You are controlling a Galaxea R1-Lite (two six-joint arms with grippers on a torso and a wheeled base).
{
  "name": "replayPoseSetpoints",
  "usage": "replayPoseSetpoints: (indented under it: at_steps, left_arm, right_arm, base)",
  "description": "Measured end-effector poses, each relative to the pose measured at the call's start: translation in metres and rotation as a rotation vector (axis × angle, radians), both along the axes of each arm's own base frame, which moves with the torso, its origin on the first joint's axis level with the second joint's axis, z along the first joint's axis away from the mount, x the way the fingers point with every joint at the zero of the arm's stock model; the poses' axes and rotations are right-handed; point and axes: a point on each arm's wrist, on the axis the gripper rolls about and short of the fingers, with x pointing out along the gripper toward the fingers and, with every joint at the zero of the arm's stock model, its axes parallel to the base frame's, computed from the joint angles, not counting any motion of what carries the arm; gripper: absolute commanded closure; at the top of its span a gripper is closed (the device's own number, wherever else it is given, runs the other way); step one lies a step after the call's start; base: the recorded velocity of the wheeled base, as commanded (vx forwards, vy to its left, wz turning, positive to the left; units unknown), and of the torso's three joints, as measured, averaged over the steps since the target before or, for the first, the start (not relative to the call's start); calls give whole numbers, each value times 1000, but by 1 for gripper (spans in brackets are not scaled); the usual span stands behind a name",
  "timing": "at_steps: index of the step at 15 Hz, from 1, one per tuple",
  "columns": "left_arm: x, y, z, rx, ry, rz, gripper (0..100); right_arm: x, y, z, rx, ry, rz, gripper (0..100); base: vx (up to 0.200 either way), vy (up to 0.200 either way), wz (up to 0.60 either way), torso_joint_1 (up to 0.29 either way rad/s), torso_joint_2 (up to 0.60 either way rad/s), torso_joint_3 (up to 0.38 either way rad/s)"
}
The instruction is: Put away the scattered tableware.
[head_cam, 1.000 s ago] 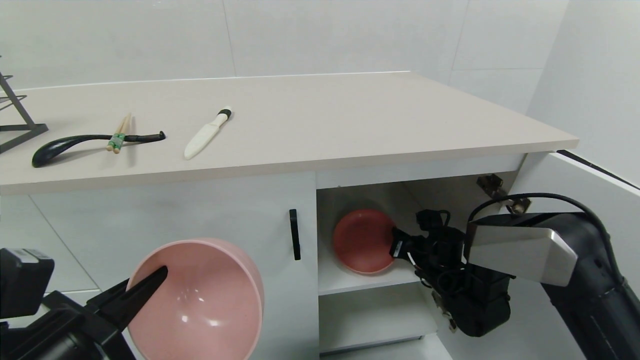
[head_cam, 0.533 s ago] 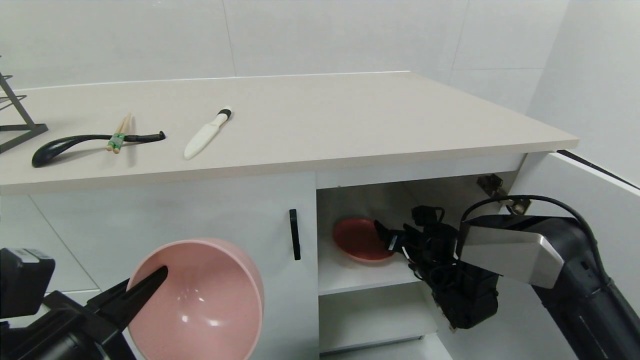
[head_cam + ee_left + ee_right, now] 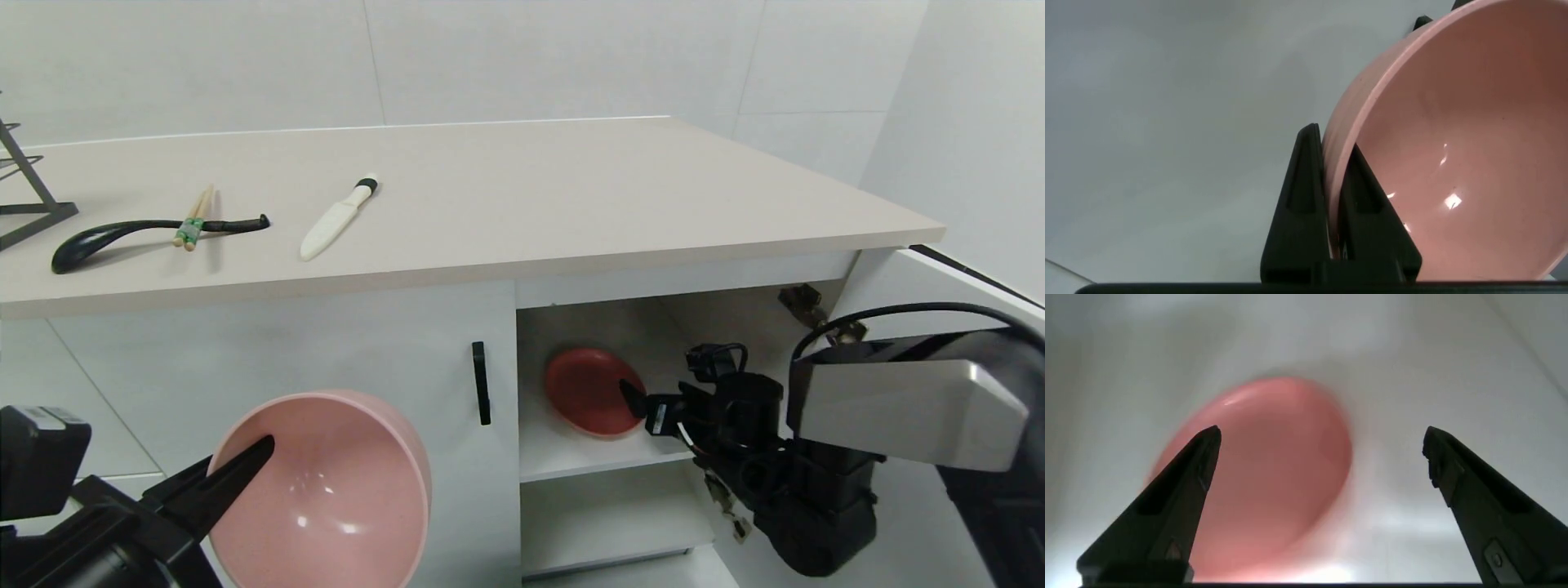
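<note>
**Bowl in left gripper, plate on shelf, right gripper open**

Counter [image 3: 571, 180], far left: dark wire rack [image 3: 28, 208], cut off by the edge of the head view. Just right of it a black ladle [image 3: 90, 238] lies flat, with a pair of chopsticks [image 3: 194, 219] across its handle. Further right and apart from both lies a white knife [image 3: 335, 219], flat, black band near the far end.

Below the counter on the left: left gripper [image 3: 245, 465] clamped on the rim of the pink bowl [image 3: 343, 506]. One finger is inside the bowl; the left wrist view has the rim pinched between both fingers [image 3: 1306, 212]. The bowl is held in the air in front of the closed cabinet door [image 3: 326, 351], its opening tipped toward the head camera. A black handle [image 3: 482, 382] sits at that door's right edge.

Right of the handle the cabinet stands open. The red plate [image 3: 584, 390] is on the upper shelf [image 3: 563, 461], toward the left of the compartment. Cannot tell if it lies flat or leans. Right gripper [image 3: 635, 402] is at the plate's right edge, in the cabinet mouth. Its fingers are spread wide and grip nothing. In the right wrist view the plate lies ahead, between the two fingers. Whether a fingertip touches the rim: cannot tell. The open door [image 3: 931, 286] is at far right, hinge [image 3: 804, 304] just inside it
</note>
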Motion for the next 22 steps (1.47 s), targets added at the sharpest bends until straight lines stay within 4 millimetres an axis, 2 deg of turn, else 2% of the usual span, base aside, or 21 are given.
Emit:
replayPoseSetpoints:
  at_steps: [5, 7, 9, 15, 19, 22]
  left_arm:
    - [-1, 0, -2, 6, 8, -3, 100]
    - [-2, 0, -3, 10, 10, -12, 100]
    - [-3, 0, -3, 18, 4, -16, 100]
    - [-3, -1, -2, 117, -49, -57, 100]
    - [3, -10, 17, 76, -115, -237, 100]
    - [7, -17, 20, 144, -152, -338, 100]
  right_arm:
    - [-93, 11, 62, -51, -1, 198, 0]
    - [-135, 9, 77, -119, -17, 316, 0]
    - [-162, 4, 87, -163, -41, 375, 0]
    - [-177, -10, 124, -71, -180, 344, 0]
    - [-179, -12, 131, -51, -207, 343, 0]
    - [-180, -13, 132, -46, -213, 344, 0]
  base:
    - [0, 0, 0, 0, 0, 0]
    - [0, 0, 0, 0, 0, 0]
    - [0, 0, 0, 0, 0, 0]
    - [0, 0, 0, 0, 0, 0]
    - [0, 0, 0, 0, 0, 0]
    - [0, 0, 0, 0, 0, 0]
